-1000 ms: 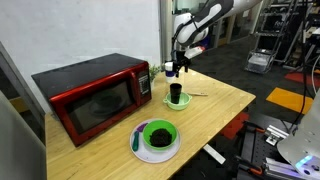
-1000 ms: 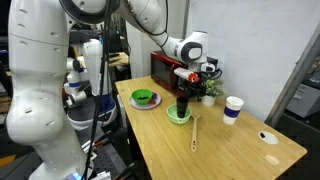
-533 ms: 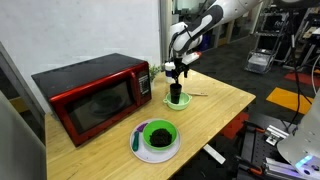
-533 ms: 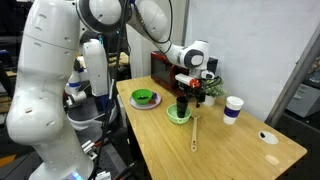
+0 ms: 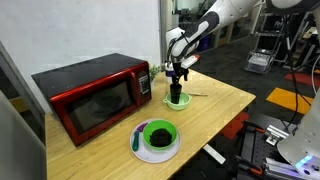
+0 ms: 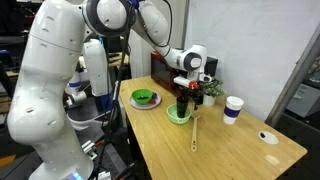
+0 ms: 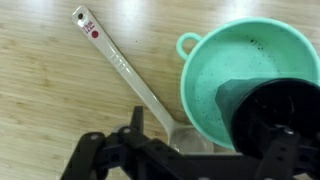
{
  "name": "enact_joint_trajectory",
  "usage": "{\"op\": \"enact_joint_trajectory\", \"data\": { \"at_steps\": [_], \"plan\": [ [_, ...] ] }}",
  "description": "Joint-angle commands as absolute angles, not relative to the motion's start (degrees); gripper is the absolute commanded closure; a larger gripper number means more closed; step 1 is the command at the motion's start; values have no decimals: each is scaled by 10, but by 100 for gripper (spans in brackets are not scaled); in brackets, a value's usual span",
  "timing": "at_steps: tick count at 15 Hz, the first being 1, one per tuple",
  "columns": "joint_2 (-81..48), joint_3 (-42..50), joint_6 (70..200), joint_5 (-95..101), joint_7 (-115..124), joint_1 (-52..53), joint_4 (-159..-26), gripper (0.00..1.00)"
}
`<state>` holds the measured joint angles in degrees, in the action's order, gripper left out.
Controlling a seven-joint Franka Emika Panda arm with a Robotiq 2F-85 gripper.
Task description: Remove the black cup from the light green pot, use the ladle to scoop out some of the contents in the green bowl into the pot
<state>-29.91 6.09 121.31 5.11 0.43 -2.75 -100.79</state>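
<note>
The gripper [image 5: 178,75] hangs just above the black cup [image 5: 177,93], pointing straight down. Its jaws are spread as wide as they go and hold nothing. I think this is on purpose: the cup is upright and narrow, so open fingers coming from above can pass on both sides of it. From the exterior views I cannot tell if the fingertips are already at the level of the rim.

The black cup stands inside the light green pot [image 5: 167,101], and it fills most of the middle. For this reason it must go out first, because pouring into the pot is harder while the cup sits there. In the wrist view the cup appears toward one side and not in the centre, so the grip may need a small correction. This is only my judgement.

The ladle [image 7: 120,62] lies flat on the wooden table [image 5: 215,110], its scoop end just beside the rim of the pot and its handle pointing away. Whether it touches the pot, I cannot say. It seems placed there to be easy to take for the scooping step.

The green bowl [image 5: 158,132], with dark contents, rests on a white plate [image 5: 150,153], well apart from the pot and in front of the red microwave [image 5: 95,90]. The way between bowl and pot looks free.
</note>
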Motion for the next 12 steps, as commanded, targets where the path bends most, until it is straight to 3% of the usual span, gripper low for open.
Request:
{"op": "enact_joint_trajectory", "data": {
  "at_steps": [1,2,3,4,12],
  "plan": [
    [-319,56,1196,64,3,-28,-986,0],
    [-320,56,1198,66,2,-26,-988,0],
    [-322,55,1199,67,1,-26,-988,25],
    [-324,55,1201,69,0,-25,-988,26],
    [-325,48,1205,72,-7,-26,-995,84]
  ]
}}
